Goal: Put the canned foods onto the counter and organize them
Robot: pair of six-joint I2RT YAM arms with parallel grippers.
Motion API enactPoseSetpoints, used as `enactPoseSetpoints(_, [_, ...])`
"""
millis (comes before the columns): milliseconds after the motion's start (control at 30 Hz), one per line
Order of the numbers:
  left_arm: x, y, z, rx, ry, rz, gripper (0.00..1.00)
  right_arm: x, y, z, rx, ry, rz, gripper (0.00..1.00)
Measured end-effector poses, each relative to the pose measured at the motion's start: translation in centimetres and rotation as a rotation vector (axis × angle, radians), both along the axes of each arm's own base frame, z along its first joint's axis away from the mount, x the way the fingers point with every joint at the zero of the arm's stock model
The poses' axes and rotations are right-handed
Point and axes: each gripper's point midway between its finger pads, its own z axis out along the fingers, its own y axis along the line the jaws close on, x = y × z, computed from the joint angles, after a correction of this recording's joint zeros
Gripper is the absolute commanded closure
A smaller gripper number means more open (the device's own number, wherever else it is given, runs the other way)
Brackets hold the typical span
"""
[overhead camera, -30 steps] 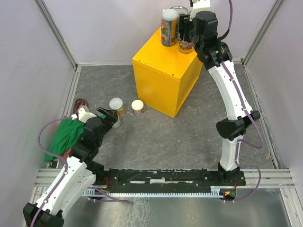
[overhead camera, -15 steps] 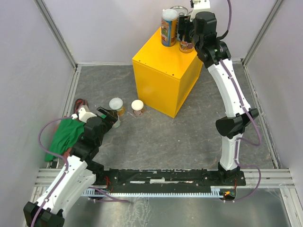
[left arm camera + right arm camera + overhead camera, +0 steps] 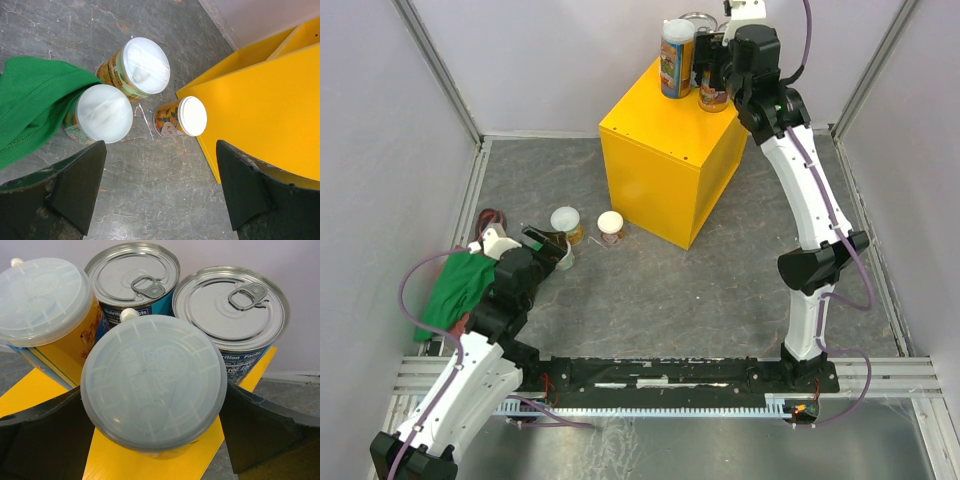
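Observation:
The yellow counter [image 3: 665, 150] bears two blue-labelled cans with silver tops [image 3: 132, 272] [image 3: 231, 301] and a tall colourful can [image 3: 42, 300] [image 3: 677, 58]. My right gripper [image 3: 713, 80] [image 3: 152, 407] is open around a second tall can with a grey plastic lid [image 3: 155, 375], which stands on the counter top beside them. Three small pale-lidded cans [image 3: 146, 65] [image 3: 105, 112] [image 3: 192, 116] stand on the floor by the counter's near left corner. My left gripper [image 3: 160, 195] [image 3: 555, 250] is open and empty just above and short of them.
A green cloth [image 3: 30, 100] [image 3: 455, 285] lies on the grey stone floor [image 3: 165, 190] and touches the nearest small can. The counter's yellow side [image 3: 260, 100] rises close to the right of the left gripper. Pale walls enclose the area.
The right arm has shifted very slightly toward the far side, with the can still on the counter. The left arm has barely moved.

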Motion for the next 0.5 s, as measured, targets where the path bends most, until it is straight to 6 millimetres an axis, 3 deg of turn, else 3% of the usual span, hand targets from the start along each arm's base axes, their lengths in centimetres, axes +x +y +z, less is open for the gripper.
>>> enactPoseSetpoints(500, [-0.3,-0.2,0.8,-0.019,-0.028,-0.016,0.02,-2.9,-0.5,3.6,0.049,-0.055,0.026,0.01])
